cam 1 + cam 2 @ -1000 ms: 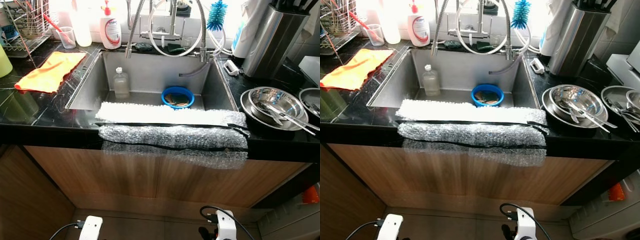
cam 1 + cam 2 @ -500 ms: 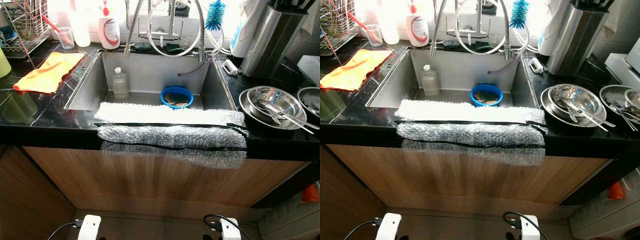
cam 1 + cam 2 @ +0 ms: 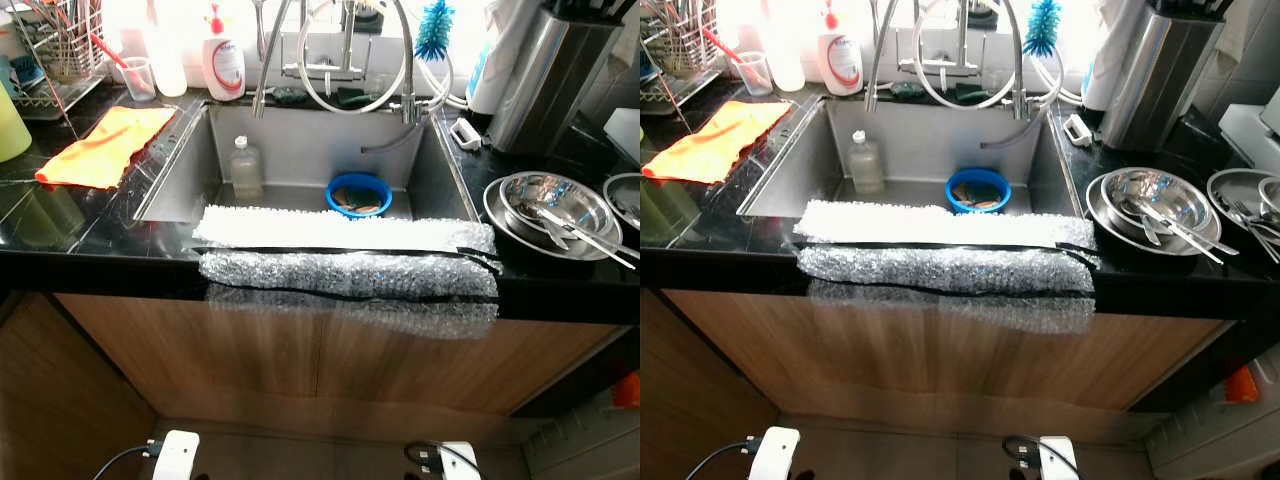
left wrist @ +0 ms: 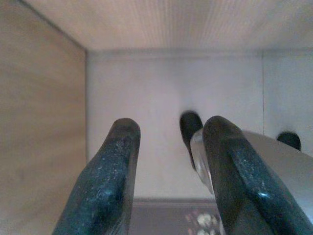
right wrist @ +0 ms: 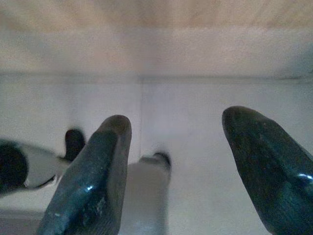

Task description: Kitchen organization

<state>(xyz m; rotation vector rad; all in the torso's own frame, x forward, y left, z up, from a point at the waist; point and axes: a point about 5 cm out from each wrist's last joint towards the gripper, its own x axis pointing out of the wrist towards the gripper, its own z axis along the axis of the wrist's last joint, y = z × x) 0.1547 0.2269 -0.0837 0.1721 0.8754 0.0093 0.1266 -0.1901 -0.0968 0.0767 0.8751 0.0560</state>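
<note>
Both grippers hang idle, left gripper (image 4: 168, 161) and right gripper (image 5: 178, 166) with fingers apart, holding nothing. Blue bowl (image 3: 358, 192) and bottle (image 3: 245, 166) sit in the sink (image 3: 420, 180), far beyond the fingertips; organizing looks unstarted.

Backlit glare behind sink; wrists blurred

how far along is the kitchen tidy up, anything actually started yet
Nothing looks done. The blue bowl and clear plastic bottle sit in the steel sink; the orange cloth lies on the black counter, and stacked steel bowls with utensils sit to the right. Nothing is in hand: the left gripper and right gripper hang open, low by the wooden cabinet. All sorting remains.
</note>
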